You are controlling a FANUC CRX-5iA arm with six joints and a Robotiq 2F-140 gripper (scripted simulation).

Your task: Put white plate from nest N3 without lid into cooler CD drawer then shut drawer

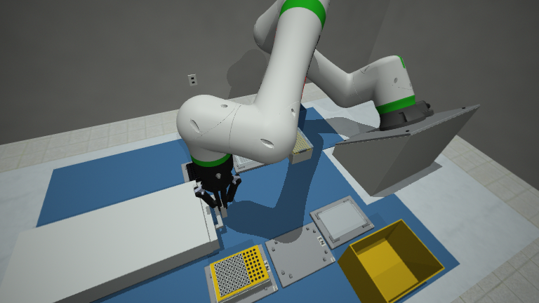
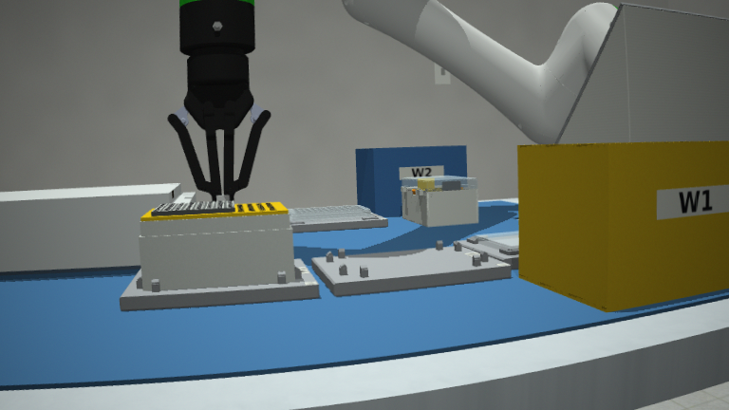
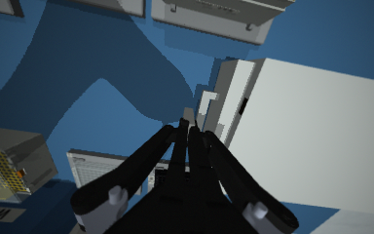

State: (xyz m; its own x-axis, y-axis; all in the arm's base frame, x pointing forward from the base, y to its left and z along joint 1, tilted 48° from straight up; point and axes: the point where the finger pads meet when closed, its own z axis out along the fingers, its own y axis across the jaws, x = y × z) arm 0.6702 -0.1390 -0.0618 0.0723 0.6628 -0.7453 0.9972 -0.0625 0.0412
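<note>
I am keeping my claw (image 1: 220,205) clenched, fingertips pressed together with nothing between them. I am hanging it straight down, just off the front end of the cooler CD (image 1: 107,232), the long pale box on the blue worktop (image 1: 99,177). My tips are sitting right at the bar handle (image 3: 208,99) (touching or only beside it, cannot tell). The drawer front (image 3: 229,109) is lying close against the housing, and the small lamp (image 3: 243,104) on it is showing dark.

I am not seeing the white plate in any view; the cooler is hiding its inside. One nest (image 1: 297,254) near the tip box (image 1: 238,271) is standing bare, pins only (its label is too small to read). The nest beside it (image 1: 342,220) is holding a flat pale piece. The yellow bin (image 1: 389,268) is sitting open near that nest.
</note>
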